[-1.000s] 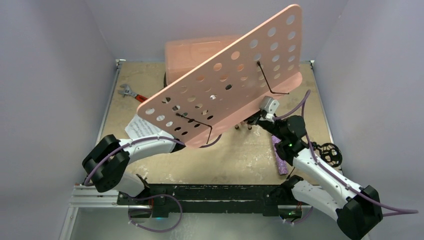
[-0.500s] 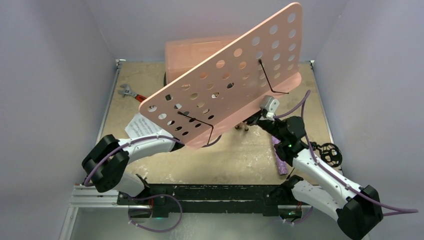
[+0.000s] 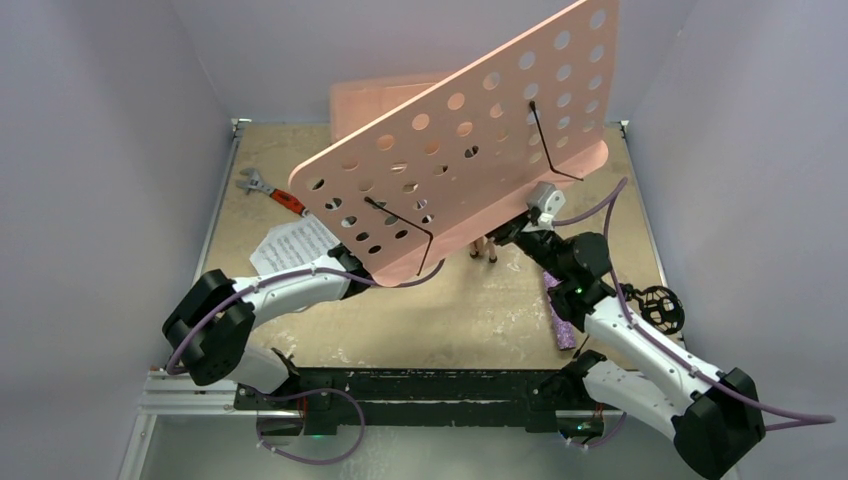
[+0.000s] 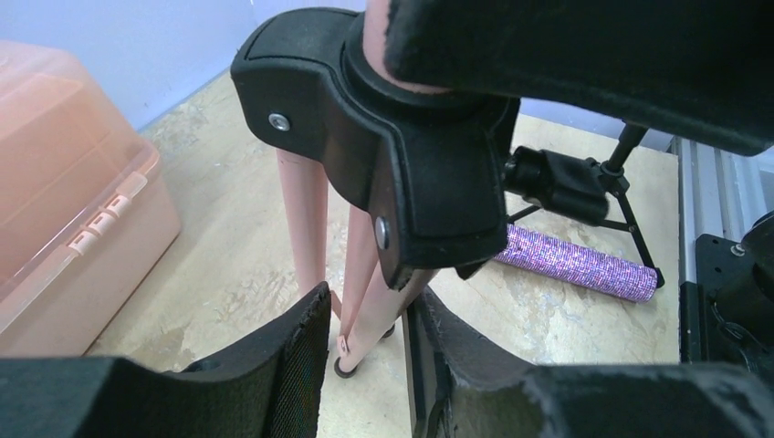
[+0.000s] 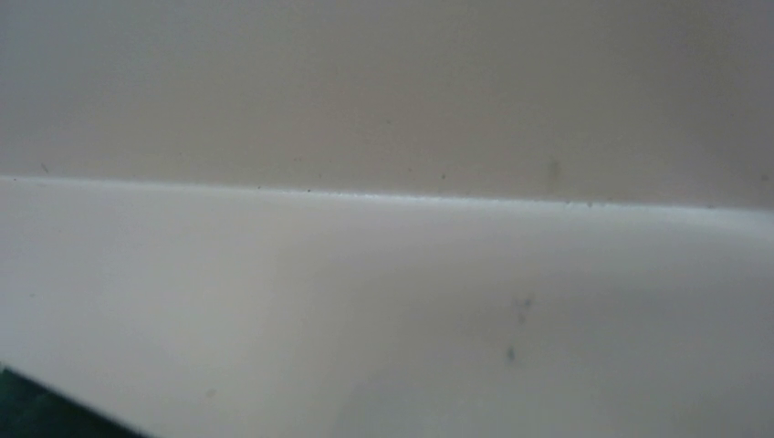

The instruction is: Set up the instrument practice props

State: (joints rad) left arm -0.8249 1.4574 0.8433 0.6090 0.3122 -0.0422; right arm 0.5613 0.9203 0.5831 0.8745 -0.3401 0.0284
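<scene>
The music stand has swung in the last second. Its perforated board now sits higher and further toward the back right, uncovering more of the sheet music lying at the left of the counter. The board tilts steeply, and the stand's pink legs hang gathered together over the middle of the counter. The left end effector is closing on those legs just below the black hub. The right end effector reaches in under the board, but its own camera gives only a pale blur, so I cannot tell whether it grips anything. The microphone and mic stand lie at the right, untouched. The stand seems to be coming upright, its legs not yet spread.
</scene>
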